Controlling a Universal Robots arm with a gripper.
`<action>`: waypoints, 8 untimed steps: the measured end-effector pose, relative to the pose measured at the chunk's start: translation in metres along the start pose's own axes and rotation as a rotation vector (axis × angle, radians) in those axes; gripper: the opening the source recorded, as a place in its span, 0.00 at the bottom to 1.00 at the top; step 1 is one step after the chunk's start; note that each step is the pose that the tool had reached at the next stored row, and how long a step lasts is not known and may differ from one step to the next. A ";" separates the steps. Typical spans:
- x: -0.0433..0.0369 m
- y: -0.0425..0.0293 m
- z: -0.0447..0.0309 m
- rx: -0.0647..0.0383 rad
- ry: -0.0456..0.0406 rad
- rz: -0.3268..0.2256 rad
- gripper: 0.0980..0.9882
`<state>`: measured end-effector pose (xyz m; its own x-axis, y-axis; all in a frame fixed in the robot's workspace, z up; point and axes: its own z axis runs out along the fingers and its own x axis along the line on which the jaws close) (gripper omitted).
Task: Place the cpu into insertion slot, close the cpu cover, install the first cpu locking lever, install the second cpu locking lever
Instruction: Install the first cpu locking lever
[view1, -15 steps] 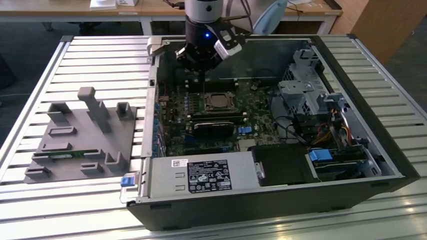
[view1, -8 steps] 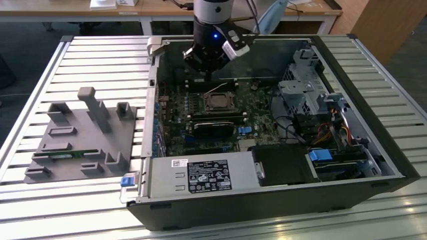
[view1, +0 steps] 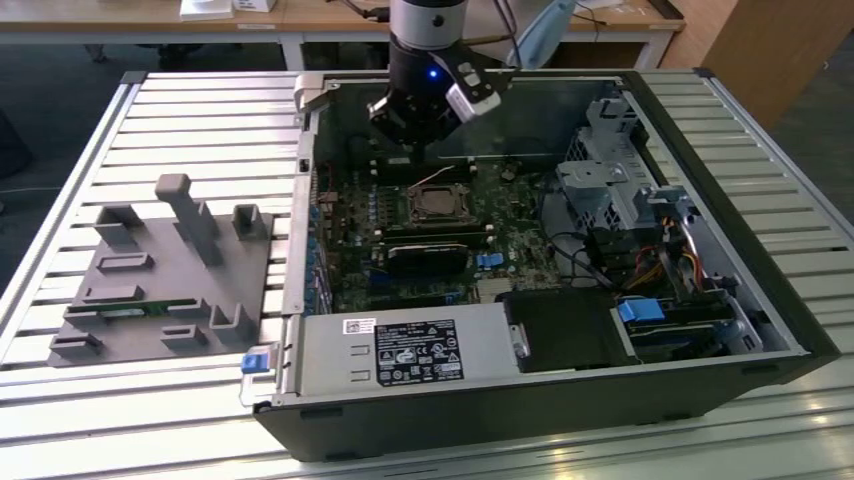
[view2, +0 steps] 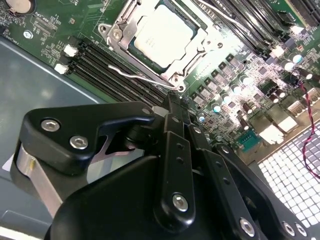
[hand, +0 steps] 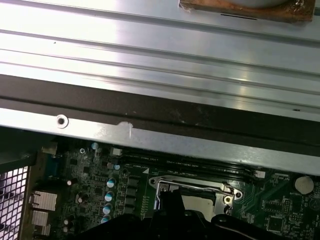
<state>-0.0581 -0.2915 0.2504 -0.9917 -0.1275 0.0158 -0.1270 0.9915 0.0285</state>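
Note:
The cpu (view2: 162, 30) lies flat in its socket on the green motherboard, its silver-grey top showing through the window of the cpu cover (view2: 192, 52), which lies down over it. A thin wire locking lever (view2: 132, 74) runs along one side of the socket, lifted a little off the board. A second wire lever (view2: 220, 17) runs along the opposite side. My gripper (view2: 173, 100) is shut with nothing between its fingers, its tip right at the socket corner where the first lever ends. In the exterior view the gripper (view1: 419, 165) hangs just behind the cpu (view1: 434, 207).
The open computer case holds a black card (view1: 427, 258) in front of the socket, a power supply (view1: 400, 350) nearer still, and drive cages (view1: 607, 180) on the exterior view's right. The case wall (hand: 150, 135) runs close behind the socket. A grey fixture block (view1: 167, 270) sits outside.

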 end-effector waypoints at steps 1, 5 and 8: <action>0.0000 0.0000 0.0008 0.000 0.0000 0.000 0.02; 0.0000 0.0000 0.0010 0.000 0.0001 0.000 0.02; -0.0001 0.0000 0.0012 0.001 0.0002 0.000 0.02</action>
<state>-0.0580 -0.2915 0.2492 -0.9917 -0.1276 0.0160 -0.1271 0.9915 0.0272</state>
